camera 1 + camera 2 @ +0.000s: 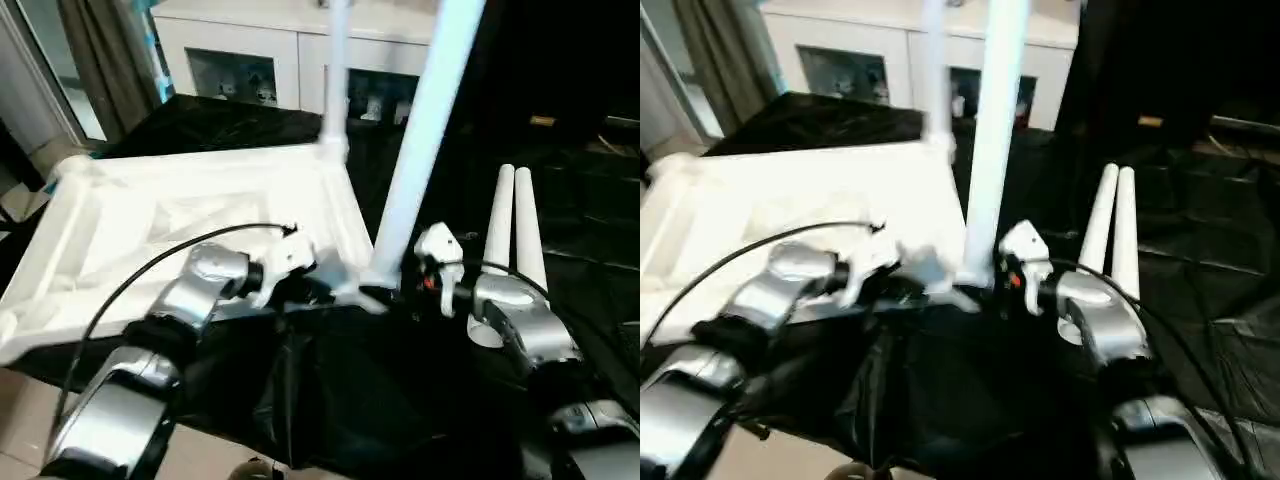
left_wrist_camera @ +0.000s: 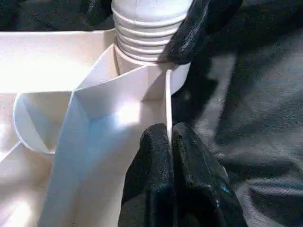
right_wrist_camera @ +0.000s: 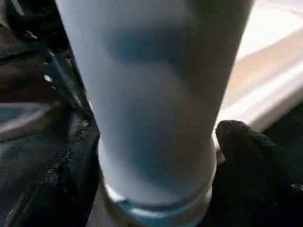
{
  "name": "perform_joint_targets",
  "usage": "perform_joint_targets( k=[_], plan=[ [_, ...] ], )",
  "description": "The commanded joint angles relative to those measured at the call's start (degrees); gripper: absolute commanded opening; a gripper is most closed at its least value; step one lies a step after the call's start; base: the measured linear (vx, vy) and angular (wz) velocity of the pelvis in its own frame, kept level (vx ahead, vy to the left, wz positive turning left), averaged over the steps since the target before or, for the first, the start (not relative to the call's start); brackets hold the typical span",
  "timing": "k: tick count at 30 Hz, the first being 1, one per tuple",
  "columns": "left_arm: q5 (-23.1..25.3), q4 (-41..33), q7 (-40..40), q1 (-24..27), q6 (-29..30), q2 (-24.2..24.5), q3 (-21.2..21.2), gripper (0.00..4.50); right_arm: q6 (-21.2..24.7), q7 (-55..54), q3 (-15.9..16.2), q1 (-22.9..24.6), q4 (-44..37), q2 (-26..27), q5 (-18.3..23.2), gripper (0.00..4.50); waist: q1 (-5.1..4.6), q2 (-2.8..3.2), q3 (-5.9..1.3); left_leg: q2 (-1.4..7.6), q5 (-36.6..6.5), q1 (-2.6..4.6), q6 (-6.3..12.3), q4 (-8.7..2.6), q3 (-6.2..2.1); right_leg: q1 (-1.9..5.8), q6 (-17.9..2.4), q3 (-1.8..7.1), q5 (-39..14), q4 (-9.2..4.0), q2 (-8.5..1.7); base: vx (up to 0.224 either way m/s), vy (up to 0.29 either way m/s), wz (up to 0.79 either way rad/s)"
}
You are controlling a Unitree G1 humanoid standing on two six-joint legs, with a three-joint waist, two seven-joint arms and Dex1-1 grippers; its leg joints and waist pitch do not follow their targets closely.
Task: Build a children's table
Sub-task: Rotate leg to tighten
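Table top [image 1: 180,225] is laid upside down on the black-covered counter [image 1: 400,400], ribbed underside up, so the corner sockets are open for legs. One leg [image 1: 336,70] is already stood in the far corner socket. A second leg [image 1: 425,130] is held upright at the near right corner socket [image 2: 142,71], its ridged end seated at the socket mouth but, by the look of it, not fully home.

Right tool [image 3: 156,142] is closed around the base of that leg, a black finger on each side, presumably to turn or press it in. Left tool [image 2: 169,142] is pinched shut on the thin rim wall [image 2: 167,99] of the top just beside the socket; this is judged to be a brace so the top is not dragged or spun while the leg is worked.

Two spare legs [image 1: 512,230] are left lying side by side on the counter to the right, just beyond the right arm, near for the next pick. A white cabinet [image 1: 250,50] is seen behind.
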Motion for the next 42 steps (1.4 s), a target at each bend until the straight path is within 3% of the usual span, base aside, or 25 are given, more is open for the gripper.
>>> perform_joint_targets(
  k=[1,3,5,8,11,13,14,16,18,19,20,22,23,24,27,29,31,35,38,42],
  plan=[
    [-1.8,-1.5,-2.8,1.0,0.4,-0.2,0.0,0.00,0.7,1.3,0.4,0.5,-1.9,-1.0,0.4,3.89,0.02,-0.31,-4.07,4.30,-10.6,0.90,3.84,-3.73,-2.06,2.78,-10.1,3.85,-15.4,-4.94,-6.59,0.000,0.000,0.00],
    [-1.9,-2.1,-3.0,1.3,0.6,0.1,0.0,0.00,1.1,1.9,0.5,0.8,-2.3,-1.0,0.4,3.89,0.01,-0.32,-4.10,4.24,-10.3,0.79,3.60,-3.72,-2.09,2.85,-10.0,3.88,-15.2,-4.89,-6.59,0.000,0.000,0.00],
    [-1.9,-2.2,-3.0,1.3,0.7,0.3,0.0,0.00,1.4,2.2,0.4,1.1,-2.5,-0.9,0.7,3.55,0.00,-0.42,-4.25,4.17,-9.1,0.69,3.89,-3.62,-2.08,2.92,-10.3,3.87,-13.2,-4.63,-6.55,0.000,0.000,0.00],
    [-2.1,-2.5,-2.5,1.4,1.0,0.3,0.3,0.00,2.4,2.4,0.2,1.6,-2.8,-0.5,1.4,3.43,0.07,-0.40,-4.41,4.13,-7.6,0.52,4.57,-3.42,-2.02,2.95,-10.7,3.84,-10.4,-4.32,-6.47,0.000,0.000,0.00],
    [-0.8,-1.2,1.3,0.9,0.5,-0.5,0.6,0.00,3.1,0.1,0.0,2.2,-2.0,0.5,1.2,3.12,0.00,-0.41,-4.39,4.13,-7.8,0.50,4.59,-3.41,-2.02,2.91,-10.9,3.75,-10.5,-4.37,-6.44,0.000,0.000,0.00],
    [0.8,0.8,5.8,0.1,0.1,-1.3,0.8,0.00,2.3,-5.2,-0.9,2.0,0.3,2.2,-0.3,2.99,-0.05,-0.33,-4.24,4.09,-8.7,0.55,4.12,-3.48,-2.06,2.80,-10.5,3.73,-12.3,-4.65,-6.56,0.000,0.000,0.00],
    [2.2,2.8,10.5,-0.9,0.3,-2.2,1.1,0.00,2.2,-12.0,-2.2,1.2,3.6,4.0,-1.8,2.90,-0.39,-0.30,-4.04,3.92,-10.2,0.83,3.07,-3.65,-2.06,2.54,-9.7,3.76,-15.7,-5.13,-6.50,0.000,0.000,0.00],
    [2.6,3.4,12.1,-1.2,0.6,-2.5,1.2,0.00,2.3,-14.5,-2.6,0.9,4.8,4.7,-2.3,2.82,-0.63,-0.35,-3.90,3.86,-12.4,1.22,1.71,-3.87,-2.26,2.66,-8.7,3.67,-20.6,-5.71,-6.70,0.000,0.000,0.00],
    [3.1,6.5,19.9,-3.5,2.6,-5.2,2.6,0.00,2.2,-26.3,-4.6,-1.1,10.7,8.4,-3.5,2.80,-1.27,-0.12,-3.23,3.79,-15.9,1.86,0.37,-4.18,-2.29,1.95,-8.0,3.66,-25.7,-6.43,-6.60,0.000,0.000,0.00],
    [3.1,6.5,19.9,-3.5,2.6,-5.2,2.6,0.00,2.2,-26.3,-4.6,-1.1,10.7,8.4,-3.5,2.78,-1.27,-0.12,-3.23,3.79,-15.9,1.86,0.37,-4.18,-2.29,1.95,-8.0,3.66,-25.7,-6.43,-6.60,0.000,0.000,0.00],
    [3.1,7.6,22.7,-4.5,3.6,-6.5,3.0,0.00,2.7,-31.4,-5.8,-2.1,13.2,10.2,-3.1,2.76,-1.49,-0.28,-3.27,3.75,-17.4,1.90,-0.20,-4.36,-2.66,2.52,-6.4,3.59,-29.5,-6.90,-7.06,0.000,0.000,0.00],
    [3.5,8.9,26.7,-5.8,4.5,-8.1,3.3,0.00,3.0,-35.8,-6.9,-3.3,15.2,12.4,-2.4,2.76,-1.92,-0.14,-3.02,3.71,-19.2,2.51,-0.33,-4.43,-2.65,1.96,-5.8,3.62,-31.4,-7.43,-6.90,0.000,0.000,0.00],
    [3.5,9.7,29.0,-6.6,5.0,-9.1,3.6,0.00,3.1,-38.3,-7.3,-4.0,16.2,13.7,-2.1,2.75,-1.97,-0.20,-3.22,3.63,-19.4,2.62,-0.35,-4.38,-2.80,2.07,-5.8,3.63,-31.6,-7.47,-7.07,0.000,0.000,0.00],
    [3.4,10.3,30.7,-7.2,5.4,-10.0,3.9,0.00,3.2,-40.0,-7.5,-4.6,16.9,14.7,-2.0,2.75,-2.08,0.19,-3.27,3.72,-19.1,2.45,-0.46,-4.48,-2.85,2.15,-6.1,3.70,-30.6,-7.28,-7.04,0.000,0.000,0.00],
    [3.5,12.8,34.4,-9.0,4.8,-12.9,4.2,0.00,1.5,-43.3,-7.2,-7.2,19.7,18.5,-3.1,2.75,-2.33,0.20,-3.44,3.91,-18.8,2.24,-0.48,-4.70,-2.83,2.29,-7.3,3.77,-25.9,-6.94,-6.87,0.000,0.000,0.00],
    [3.8,13.4,34.8,-9.4,4.2,-13.7,4.0,0.00,0.0,-42.1,-7.4,-8.1,20.4,20.0,-2.7,3.31,-2.28,0.22,-3.60,3.98,-18.0,2.07,-0.13,-4.75,-2.74,2.55,-8.3,3.96,-21.9,-6.57,-6.95,0.000,0.000,0.00],
    [3.8,13.5,34.5,-9.5,3.8,-13.9,3.9,0.00,-0.6,-40.9,-7.8,-8.4,20.5,20.4,-2.2,3.48,-2.24,0.19,-3.68,4.00,-17.4,1.94,0.29,-4.75,-2.68,2.73,-9.0,4.04,-20.2,-6.36,-7.05,0.000,0.000,0.00],
    [3.6,12.9,31.9,-8.7,2.1,-13.2,3.5,0.00,-1.8,-38.2,-6.9,-8.4,19.9,19.4,-2.7,3.81,-2.14,0.03,-3.77,3.90,-14.7,1.51,1.59,-4.62,-2.45,3.15,-10.2,4.09,-16.9,-5.89,-7.04,0.000,0.000,0.00],
    [3.0,11.2,25.6,-6.7,0.0,-11.0,2.9,0.00,-2.4,-30.8,-5.8,-7.4,17.2,15.9,-2.5,3.81,-1.80,-0.15,-3.81,3.87,-13.1,1.30,2.83,-4.46,-2.30,3.42,-9.7,4.03,-16.8,-5.93,-7.00,0.000,0.000,0.00],
    [2.2,9.2,19.4,-4.7,-1.3,-8.7,2.4,0.00,-1.7,-23.5,-4.6,-6.3,14.4,12.3,-2.4,3.81,-1.61,-0.13,-4.32,4.04,-9.3,0.97,4.06,-4.15,-2.21,3.66,-10.8,3.85,-11.1,-4.96,-6.77,0.000,0.000,0.00]
  ],
)
